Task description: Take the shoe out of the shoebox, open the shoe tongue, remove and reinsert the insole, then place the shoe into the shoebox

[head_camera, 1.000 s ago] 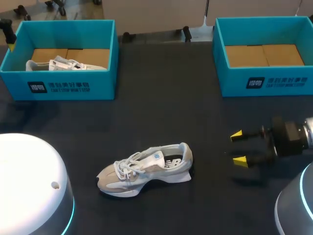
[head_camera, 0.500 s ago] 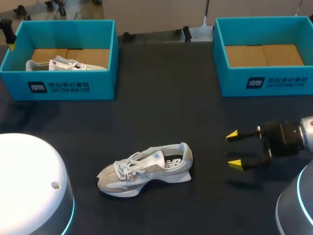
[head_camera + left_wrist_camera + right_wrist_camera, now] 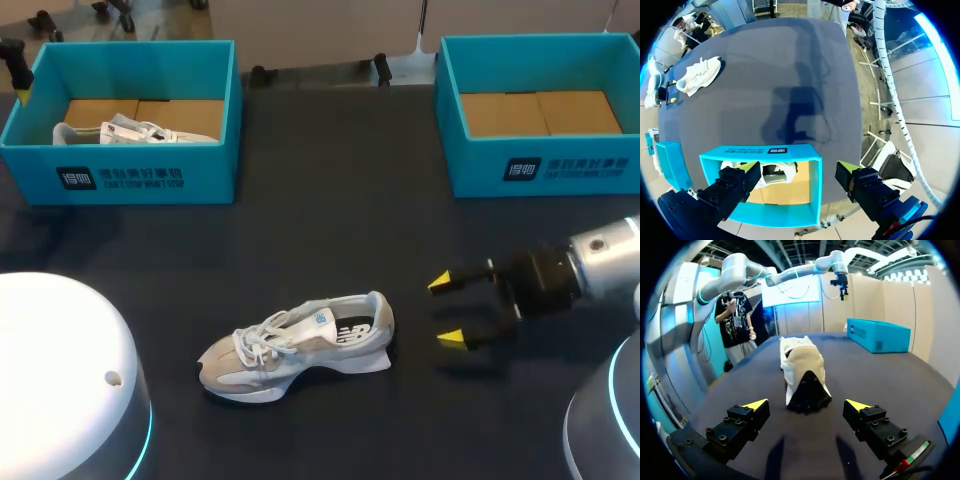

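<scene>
A beige-and-white sneaker (image 3: 300, 345) stands upright on the dark table, toe to the left; the right wrist view shows its heel (image 3: 802, 371). My right gripper (image 3: 445, 311) is open just right of the heel, a short gap away, with nothing between its fingers (image 3: 807, 404). The left blue shoebox (image 3: 140, 175) holds a second white shoe (image 3: 125, 130). My left gripper (image 3: 796, 167) hangs open high above that box (image 3: 760, 152), at the table's far left corner (image 3: 15, 75). The left wrist view shows the table's sneaker (image 3: 697, 75) far ahead.
A second blue shoebox (image 3: 560, 165) stands at the back right, with only its cardboard floor showing. My arms' white bases fill the near left (image 3: 60, 380) and near right (image 3: 605, 420) corners. Dark tabletop (image 3: 330, 200) lies between the boxes.
My right gripper has moved left across the table toward the sneaker's heel, staying open. The sneaker and the left arm have not moved.
</scene>
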`<action>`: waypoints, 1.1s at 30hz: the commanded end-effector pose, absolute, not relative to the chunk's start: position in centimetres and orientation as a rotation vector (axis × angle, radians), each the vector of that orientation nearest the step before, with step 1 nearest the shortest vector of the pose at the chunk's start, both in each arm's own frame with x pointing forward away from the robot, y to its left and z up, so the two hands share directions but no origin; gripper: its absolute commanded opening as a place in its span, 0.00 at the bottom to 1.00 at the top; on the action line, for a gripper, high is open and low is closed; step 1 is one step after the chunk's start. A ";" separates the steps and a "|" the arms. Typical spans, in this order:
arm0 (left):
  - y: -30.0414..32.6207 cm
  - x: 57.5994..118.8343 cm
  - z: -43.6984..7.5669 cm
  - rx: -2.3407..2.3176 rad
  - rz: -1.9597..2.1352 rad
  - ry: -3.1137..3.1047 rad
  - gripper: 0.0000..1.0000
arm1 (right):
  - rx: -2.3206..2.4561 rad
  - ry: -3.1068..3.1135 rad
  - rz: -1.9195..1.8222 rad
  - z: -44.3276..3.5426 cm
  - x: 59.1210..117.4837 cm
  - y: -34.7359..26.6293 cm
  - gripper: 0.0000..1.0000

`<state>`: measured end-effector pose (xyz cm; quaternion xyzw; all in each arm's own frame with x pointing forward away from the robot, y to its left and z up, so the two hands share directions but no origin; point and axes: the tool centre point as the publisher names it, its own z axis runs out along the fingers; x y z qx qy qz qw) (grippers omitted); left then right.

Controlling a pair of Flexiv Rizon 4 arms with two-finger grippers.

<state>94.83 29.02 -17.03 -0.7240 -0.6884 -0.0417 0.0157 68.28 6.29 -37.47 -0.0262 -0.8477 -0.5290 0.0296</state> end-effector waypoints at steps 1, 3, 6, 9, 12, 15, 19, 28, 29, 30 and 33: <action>29.0 94.7 -17.0 -2.252 -0.136 -2.141 1.00 | -0.064 -2.601 -1.609 -37.6 69.2 6.9 1.00; 29.0 94.7 -17.0 -2.252 -0.136 -2.141 1.00 | -0.064 -2.601 -1.609 -37.6 69.2 6.9 1.00; 29.0 94.7 -17.0 -2.252 -0.136 -2.141 1.00 | -0.064 -2.601 -1.609 -37.6 69.2 6.9 1.00; 29.0 94.7 -17.0 -2.252 -0.136 -2.141 1.00 | -0.055 -2.594 -1.616 -37.9 69.2 7.4 1.00; 29.0 94.7 -17.0 -2.252 -0.136 -2.141 1.00 | 0.013 -2.621 -1.575 -38.4 69.5 9.4 1.00; 29.0 94.7 -17.0 -2.252 -0.136 -2.141 1.00 | 0.087 -2.638 -1.590 -38.8 69.6 10.7 1.00; 29.0 94.7 -17.0 -2.252 -0.136 -2.141 1.00 | 0.146 -2.621 -1.597 -38.9 70.0 11.9 1.00; 29.0 94.7 -17.0 -2.252 -0.136 -2.141 1.00 | 0.248 -2.592 -1.593 -38.8 69.9 13.7 1.00; 29.0 94.7 -17.0 -2.252 -0.136 -2.141 1.00 | 0.247 -2.593 -1.587 -38.9 69.8 13.9 1.00; 29.0 94.7 -17.0 -2.252 -0.136 -2.141 1.00 | 0.250 -2.593 -1.582 -38.9 69.7 14.0 1.00; 29.0 94.7 -17.0 -2.252 -0.136 -2.141 1.00 | 0.254 -2.589 -1.581 -39.0 69.4 13.9 1.00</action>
